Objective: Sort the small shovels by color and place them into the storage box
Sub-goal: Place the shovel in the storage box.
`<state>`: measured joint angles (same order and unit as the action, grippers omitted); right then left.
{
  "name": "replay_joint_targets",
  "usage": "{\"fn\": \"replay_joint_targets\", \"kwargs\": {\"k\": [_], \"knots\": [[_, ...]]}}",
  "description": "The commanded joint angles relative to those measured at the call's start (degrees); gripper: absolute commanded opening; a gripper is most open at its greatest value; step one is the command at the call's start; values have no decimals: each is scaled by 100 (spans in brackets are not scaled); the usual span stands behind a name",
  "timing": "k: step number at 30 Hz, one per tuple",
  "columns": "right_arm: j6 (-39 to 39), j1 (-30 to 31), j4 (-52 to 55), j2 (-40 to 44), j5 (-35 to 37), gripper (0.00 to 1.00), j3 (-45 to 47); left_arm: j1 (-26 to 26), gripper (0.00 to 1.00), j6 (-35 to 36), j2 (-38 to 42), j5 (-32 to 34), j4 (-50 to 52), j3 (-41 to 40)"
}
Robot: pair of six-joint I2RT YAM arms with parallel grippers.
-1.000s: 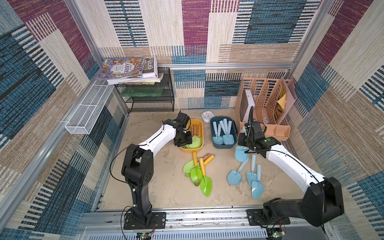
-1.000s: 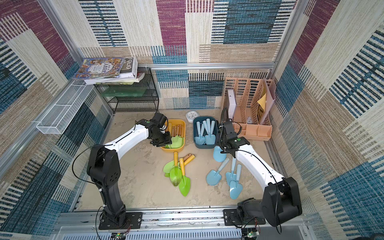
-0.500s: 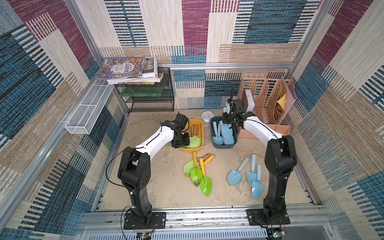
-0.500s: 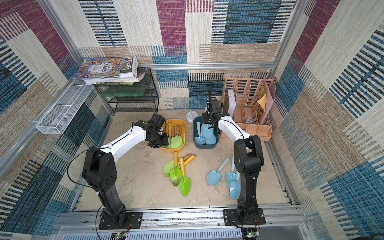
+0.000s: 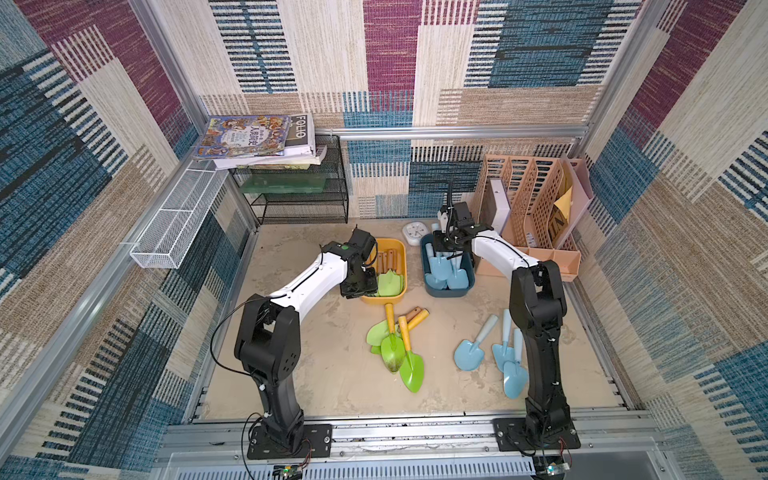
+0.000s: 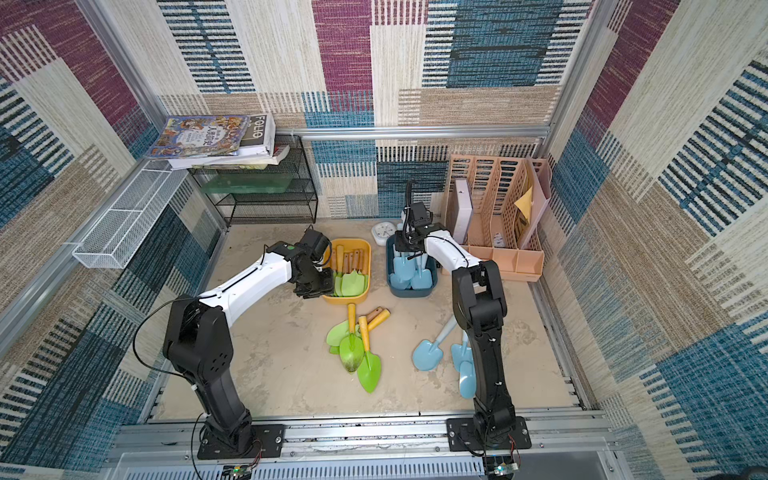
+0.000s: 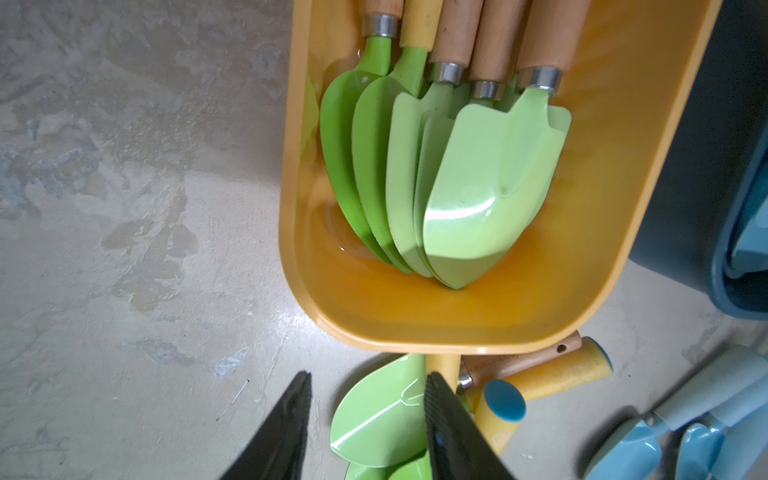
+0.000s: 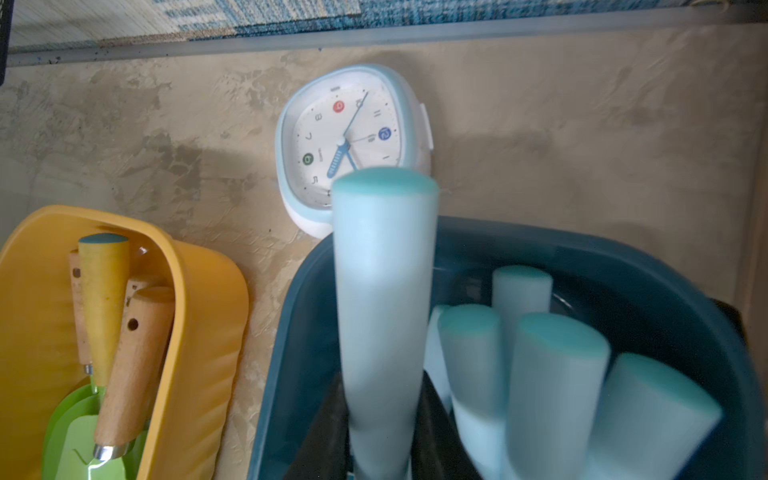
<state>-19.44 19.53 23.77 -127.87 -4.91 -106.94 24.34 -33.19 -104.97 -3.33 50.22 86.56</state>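
My right gripper (image 8: 384,424) is shut on the handle of a light blue shovel (image 8: 384,270) and holds it over the dark blue storage box (image 5: 449,293), where several blue shovels (image 8: 552,374) lie. My left gripper (image 7: 368,415) is open and holds nothing. It hovers at the near end of the yellow storage box (image 5: 382,300), which holds several green shovels (image 7: 478,187). On the floor between the arms lie several green shovels (image 5: 395,345) and three blue shovels (image 5: 469,353).
A white clock (image 5: 415,232) sits just behind the two boxes. A pink file organiser (image 5: 536,208) stands at the back right, close to my right arm. A black wire rack (image 5: 299,195) carrying books (image 5: 253,139) stands at the back left, beside a white wire basket (image 5: 174,224).
My right arm has swung from the blue shovels on the floor back to the dark blue box, carrying one blue shovel. My left gripper has drawn back a little toward the yellow box's near end.
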Motion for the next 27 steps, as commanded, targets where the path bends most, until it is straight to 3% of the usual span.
{"fn": "replay_joint_targets", "kwargs": {"k": [1,11,21,27], "knots": [[-79,57,-65,-26,-150,21,14,-16,47,23,38,19,111,-14],[-110,147,-24,149,138,39,120,-1,48,93,136,-112,111,-174],[-112,315,-421,1292,841,42,913,332,53,331,281,-282,111,-369],[18,237,-233,807,815,41,239,388,53,311,402,-258,106,-567]]}}
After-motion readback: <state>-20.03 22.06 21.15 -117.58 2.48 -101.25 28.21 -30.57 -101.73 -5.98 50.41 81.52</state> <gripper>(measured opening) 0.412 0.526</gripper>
